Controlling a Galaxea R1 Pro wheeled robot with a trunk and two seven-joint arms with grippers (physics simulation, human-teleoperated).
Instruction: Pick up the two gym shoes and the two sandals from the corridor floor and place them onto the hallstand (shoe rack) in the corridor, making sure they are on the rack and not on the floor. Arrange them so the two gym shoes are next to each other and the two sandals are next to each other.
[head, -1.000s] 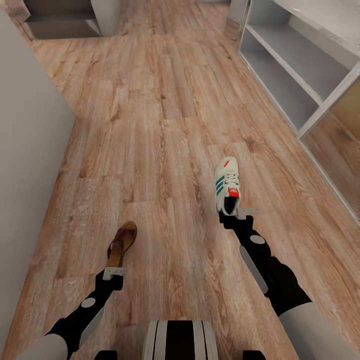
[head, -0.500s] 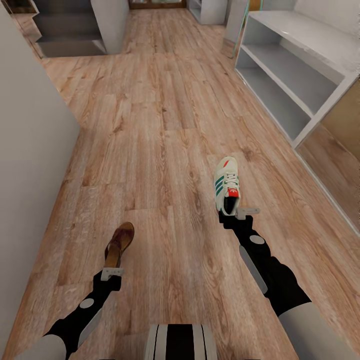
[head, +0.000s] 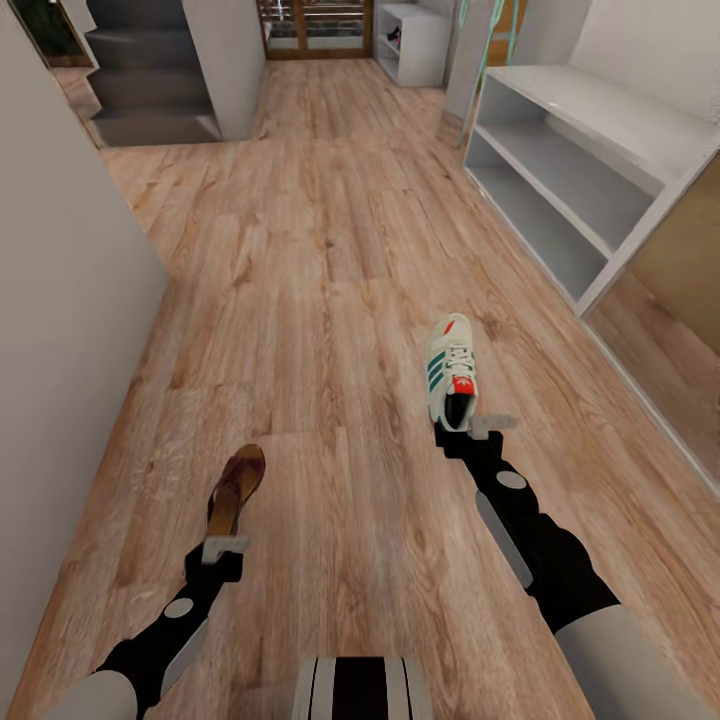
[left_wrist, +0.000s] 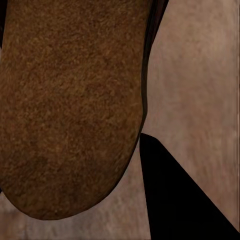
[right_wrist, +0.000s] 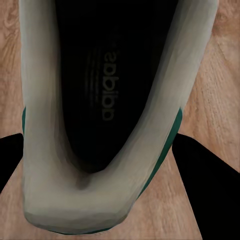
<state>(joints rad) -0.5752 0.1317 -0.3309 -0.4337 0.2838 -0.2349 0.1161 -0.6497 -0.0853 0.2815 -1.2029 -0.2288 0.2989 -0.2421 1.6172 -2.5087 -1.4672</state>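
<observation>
In the head view my left gripper (head: 225, 545) is shut on the heel end of a brown sandal (head: 236, 490), which points away from me over the corridor floor (head: 320, 300). Its brown footbed (left_wrist: 70, 100) shows large in the left wrist view beside one dark finger (left_wrist: 175, 200). My right gripper (head: 465, 428) is shut on the heel of a white gym shoe (head: 450, 372) with green stripes and a red tongue label. The right wrist view looks into the shoe's dark inside (right_wrist: 100, 100). The pale-grey hallstand (head: 590, 130) with open shelves stands ahead at the right.
A grey wall (head: 60, 300) runs along the left side. Grey steps (head: 150, 100) lie at the far left, and a white cabinet (head: 415, 40) stands at the corridor's far end. A tan panel (head: 680, 270) adjoins the hallstand's near end.
The head view has tilted up, showing more of the far corridor and hallstand. Both arms keep their hold on the sandal and the gym shoe in about the same pose.
</observation>
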